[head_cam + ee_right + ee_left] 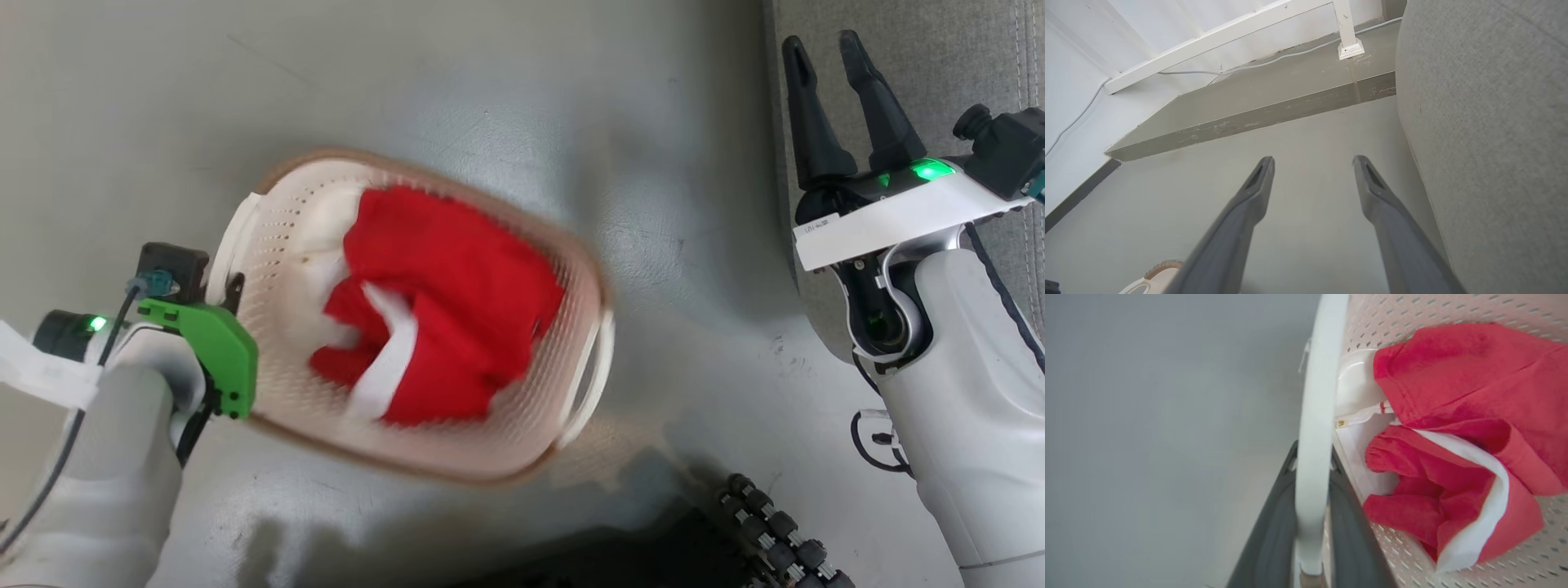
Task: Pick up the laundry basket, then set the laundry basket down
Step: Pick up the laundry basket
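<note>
The laundry basket (pixel 282 245), cream-pink with a brown rim, looks motion-blurred in the head view and casts a shadow on the grey floor beneath it. Red and white clothes (pixel 449 302) lie inside it. My left gripper (pixel 233 294) is at its left end, and the left wrist view shows that gripper (pixel 1312 457) shut on the white side handle (pixel 1316 375), one dark finger on each side. The other white handle (pixel 596 376) hangs free at the right end. My right gripper (pixel 823 45) is open and empty, far right of the basket; its fingers stand wide apart (pixel 1313 159).
A grey upholstered sofa (pixel 939 65) rises close beside my right gripper (pixel 1486 122). A raised grey step (pixel 1257 102) and a white railing post (pixel 1347 32) lie ahead in the right wrist view. The robot's wheeled base (pixel 775 539) is at the bottom.
</note>
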{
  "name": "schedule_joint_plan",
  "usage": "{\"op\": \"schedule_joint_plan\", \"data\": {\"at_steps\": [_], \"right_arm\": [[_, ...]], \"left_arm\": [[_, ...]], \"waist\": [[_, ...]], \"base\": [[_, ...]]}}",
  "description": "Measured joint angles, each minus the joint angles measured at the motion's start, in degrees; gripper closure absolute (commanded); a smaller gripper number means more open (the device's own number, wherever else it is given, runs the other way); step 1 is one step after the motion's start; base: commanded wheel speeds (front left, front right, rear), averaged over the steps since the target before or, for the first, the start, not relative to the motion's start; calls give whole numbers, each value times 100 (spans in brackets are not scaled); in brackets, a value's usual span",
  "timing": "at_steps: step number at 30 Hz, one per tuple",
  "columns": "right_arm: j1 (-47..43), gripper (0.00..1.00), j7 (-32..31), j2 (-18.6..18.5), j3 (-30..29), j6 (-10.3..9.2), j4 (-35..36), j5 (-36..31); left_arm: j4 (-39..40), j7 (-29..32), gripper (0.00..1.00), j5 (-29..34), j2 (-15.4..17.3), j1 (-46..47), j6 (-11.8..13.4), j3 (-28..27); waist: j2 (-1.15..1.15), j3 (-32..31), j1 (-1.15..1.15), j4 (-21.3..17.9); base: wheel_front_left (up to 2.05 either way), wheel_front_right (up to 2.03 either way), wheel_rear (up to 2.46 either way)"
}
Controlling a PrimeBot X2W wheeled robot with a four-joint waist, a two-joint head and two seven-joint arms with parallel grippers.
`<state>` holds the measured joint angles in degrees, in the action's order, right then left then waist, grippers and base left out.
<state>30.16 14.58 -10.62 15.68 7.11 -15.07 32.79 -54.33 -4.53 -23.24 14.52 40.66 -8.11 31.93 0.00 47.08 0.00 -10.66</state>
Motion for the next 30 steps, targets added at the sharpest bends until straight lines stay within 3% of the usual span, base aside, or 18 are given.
{"op": "schedule_joint_plan", "data": {"at_steps": [10, 12, 16, 30], "right_arm": [[12, 0, 0, 32, 10, 1, -70, 0], [12, 0, 0, 36, 7, 1, -98, 0], [12, 0, 1, 33, -8, 1, -119, 0], [12, 0, 0, 53, 76, 1, -140, 7]], "left_arm": [[-127, -109, 100, -605, -183, 44, 5, -93], [-232, -158, 100, -1106, -411, 42, 10, -442], [-289, -219, 100, -1483, -630, 43, 91, -698], [-655, -444, 100, -1940, -920, 41, 108, -1053]], "waist": [[0, -93, 0, 16], [0, -166, 0, 25], [0, -258, 0, 56], [0, -337, 0, 100]], "base": [[0, 0, 0], [0, 0, 0], [0, 0, 0], [0, 0, 0]]}}
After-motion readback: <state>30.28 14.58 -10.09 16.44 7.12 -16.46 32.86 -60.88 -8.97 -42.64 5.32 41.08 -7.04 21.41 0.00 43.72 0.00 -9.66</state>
